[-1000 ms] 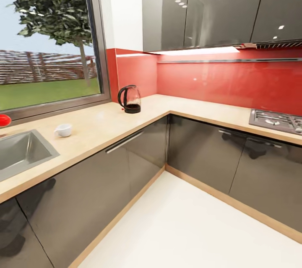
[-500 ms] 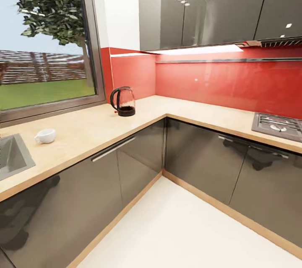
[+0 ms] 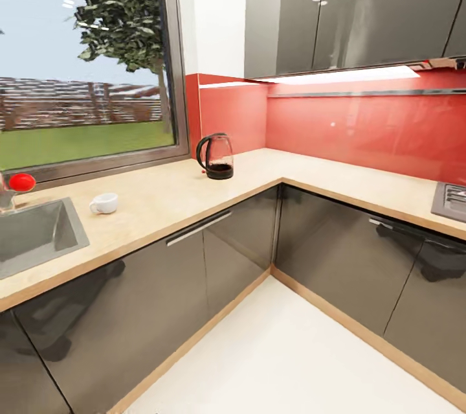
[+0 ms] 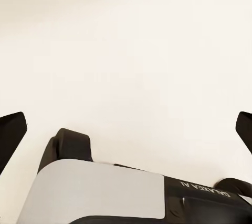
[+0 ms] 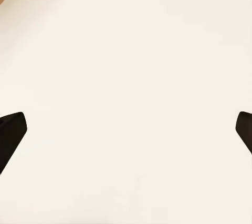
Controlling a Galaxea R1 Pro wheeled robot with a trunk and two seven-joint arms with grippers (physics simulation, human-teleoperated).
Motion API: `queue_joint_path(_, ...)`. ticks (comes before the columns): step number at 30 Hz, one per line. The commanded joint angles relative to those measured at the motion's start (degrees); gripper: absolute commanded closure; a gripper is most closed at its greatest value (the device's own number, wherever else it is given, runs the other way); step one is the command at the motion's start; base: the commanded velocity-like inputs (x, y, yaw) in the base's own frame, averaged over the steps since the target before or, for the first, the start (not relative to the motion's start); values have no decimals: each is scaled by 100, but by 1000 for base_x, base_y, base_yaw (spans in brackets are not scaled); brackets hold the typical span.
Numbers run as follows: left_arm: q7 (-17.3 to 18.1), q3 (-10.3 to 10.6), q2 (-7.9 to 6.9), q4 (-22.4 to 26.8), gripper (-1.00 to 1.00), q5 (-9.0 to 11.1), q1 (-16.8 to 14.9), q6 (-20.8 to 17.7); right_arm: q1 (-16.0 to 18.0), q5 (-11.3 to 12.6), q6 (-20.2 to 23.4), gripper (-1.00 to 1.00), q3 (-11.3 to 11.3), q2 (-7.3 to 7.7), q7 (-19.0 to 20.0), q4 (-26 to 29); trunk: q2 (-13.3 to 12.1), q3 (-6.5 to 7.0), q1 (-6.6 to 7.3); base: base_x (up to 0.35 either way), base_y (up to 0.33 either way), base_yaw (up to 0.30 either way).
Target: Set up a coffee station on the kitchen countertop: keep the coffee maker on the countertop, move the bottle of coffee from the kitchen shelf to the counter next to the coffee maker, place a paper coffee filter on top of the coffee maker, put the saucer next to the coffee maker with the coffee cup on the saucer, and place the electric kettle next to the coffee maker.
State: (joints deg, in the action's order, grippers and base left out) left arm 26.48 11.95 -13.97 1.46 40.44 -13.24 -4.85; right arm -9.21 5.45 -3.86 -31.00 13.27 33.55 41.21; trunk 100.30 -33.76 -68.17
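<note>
You're turning left, facing the corner of the kitchen with nothing in hand yet.

Both arms hang pointing down at the pale floor (image 5: pixel 126 77): the left gripper (image 4: pixel 126 124) and the right gripper (image 5: pixel 126 126) each have their fingers spread wide with nothing between them, probably just tucked out of the way while you roll around. The electric kettle (image 3: pixel 217 156) sits on the kitchen countertop (image 3: pixel 162 197) back by the red splashback (image 3: pixel 362 132), right beside the window (image 3: pixel 84 77). The coffee cup (image 3: pixel 104 203) stands on the bare wood well apart from the kettle, between it and the steel sink (image 3: pixel 35 236), no saucer under it. Long light wood top wraps an L over glossy grey cabinet fronts (image 3: pixel 162 284), hob edge (image 3: pixel 450 201) far along from the kettle.
</note>
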Motion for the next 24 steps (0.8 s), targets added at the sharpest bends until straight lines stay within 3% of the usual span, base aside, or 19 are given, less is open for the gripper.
queue_joint_path(1,16,36,-2,3,-100,61,-3,-43,-2,54,8,-100,-3,1,29,1,3,-5,0,1,-1,271)
queue_joint_path(17,16,36,-2,3,-100,61,-3,-43,-2,52,8,-100,-2,1,29,1,3,-5,0,0,0,271)
queue_joint_path(24,16,36,-4,3,-100,61,-3,-43,-2,-371,8,-100,-8,-6,29,1,3,-5,0,0,-51,259)
